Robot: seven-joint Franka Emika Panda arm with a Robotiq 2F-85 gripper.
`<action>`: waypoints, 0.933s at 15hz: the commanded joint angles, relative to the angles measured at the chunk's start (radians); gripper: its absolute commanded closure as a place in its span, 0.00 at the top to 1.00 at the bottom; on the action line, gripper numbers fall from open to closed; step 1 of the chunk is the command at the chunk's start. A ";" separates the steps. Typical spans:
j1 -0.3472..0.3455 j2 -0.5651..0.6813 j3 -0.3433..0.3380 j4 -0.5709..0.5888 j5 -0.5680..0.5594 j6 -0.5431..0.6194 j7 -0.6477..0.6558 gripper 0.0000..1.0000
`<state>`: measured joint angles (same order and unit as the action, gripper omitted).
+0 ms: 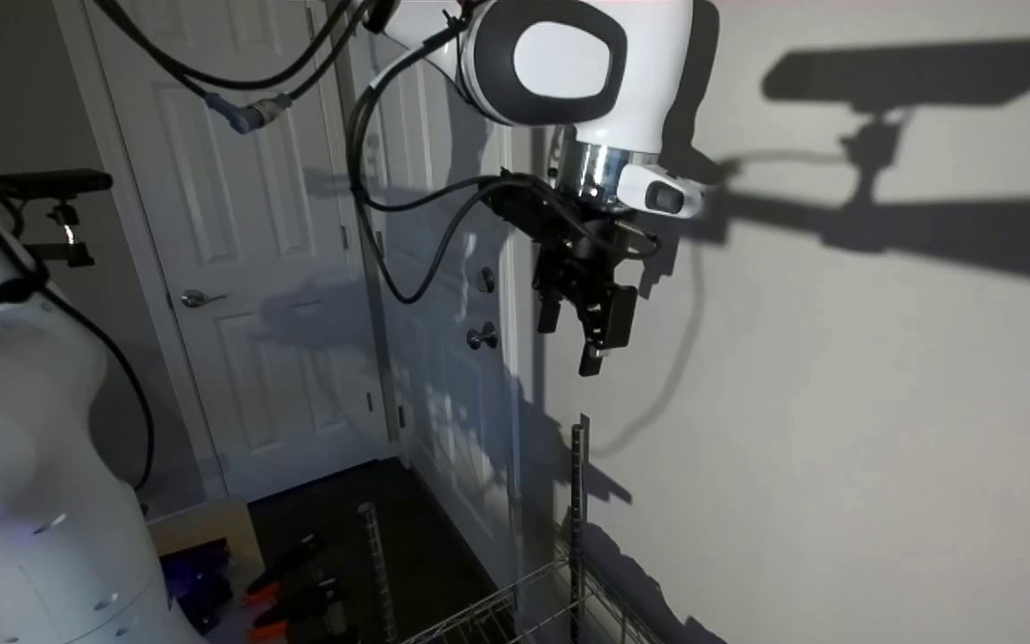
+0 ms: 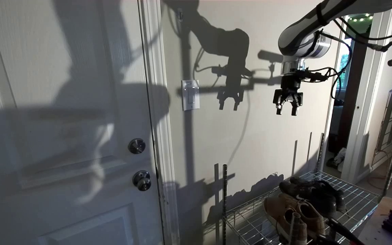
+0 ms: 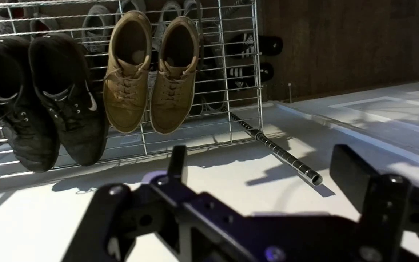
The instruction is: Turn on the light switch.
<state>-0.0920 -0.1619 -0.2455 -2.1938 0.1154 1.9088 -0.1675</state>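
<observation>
The light switch [image 2: 191,95] is a white plate with a tall paddle on the wall, just beside the door frame. It shows in an exterior view, with a band of the arm's shadow across it. Whether the paddle is on or off I cannot tell. My gripper [image 2: 286,112] hangs fingers down, well to the right of the switch in that view and apart from it. The gripper also shows in an exterior view [image 1: 570,344] near the wall, where I cannot make out the switch. In the wrist view the gripper [image 3: 262,163] has its fingers wide apart with nothing between them; the switch is out of view.
A wire rack [image 2: 247,234] stands below against the wall, holding brown shoes [image 2: 294,212] and black shoes [image 2: 313,194]. Its metal posts [image 3: 286,154] stick up under the gripper. A white door [image 2: 80,146] with knobs [image 2: 142,180] is beside the switch. Cables [image 1: 443,241] loop from the arm.
</observation>
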 commanded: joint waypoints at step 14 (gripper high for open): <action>0.120 -0.377 0.354 -0.380 -0.333 0.167 0.284 1.00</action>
<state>-0.0312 -0.4581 0.0667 -2.4966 -0.2587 2.0841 0.0861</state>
